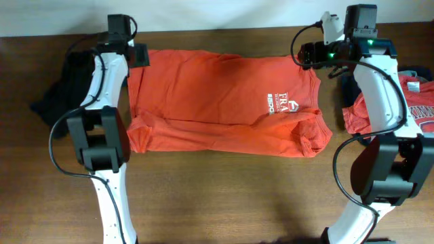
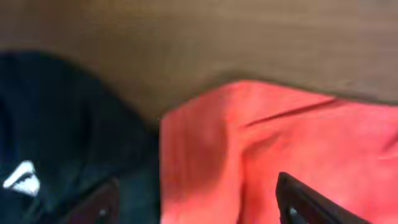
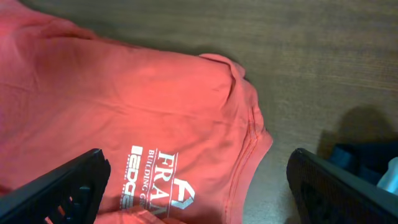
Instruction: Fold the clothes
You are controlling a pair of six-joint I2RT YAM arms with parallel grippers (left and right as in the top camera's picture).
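Overhead: the orange-red T-shirt (image 1: 217, 95) lies spread on the wooden table (image 1: 224, 196). Its long axis runs from one arm to the other, and its near edge is doubled up in a loose band. The left gripper (image 1: 137, 55) sits at the shirt's far left corner and the right gripper (image 1: 306, 54) at its far right corner, so each arm is nearest its own end. A black garment (image 1: 54, 95) lies crumpled just outside the left arm. A second red garment (image 1: 417, 108) lies beyond the right arm.

Left wrist: the fingers (image 2: 301, 199) stand apart with the shirt's corner on the table between them. They look poised over the cloth rather than pinched on it. The black garment, with a small white mark, touches the shirt's edge on one side. The picture is soft, so I cannot tell whether the pads touch the cloth.

Right wrist: the fingers (image 3: 68, 186) are spread wide and hold nothing. Between them lie a seamed, slightly curled edge of the shirt and its white print (image 3: 158, 186). The fabric looks thin and limp, with shallow creases, and would likely sag if lifted by the corners alone.
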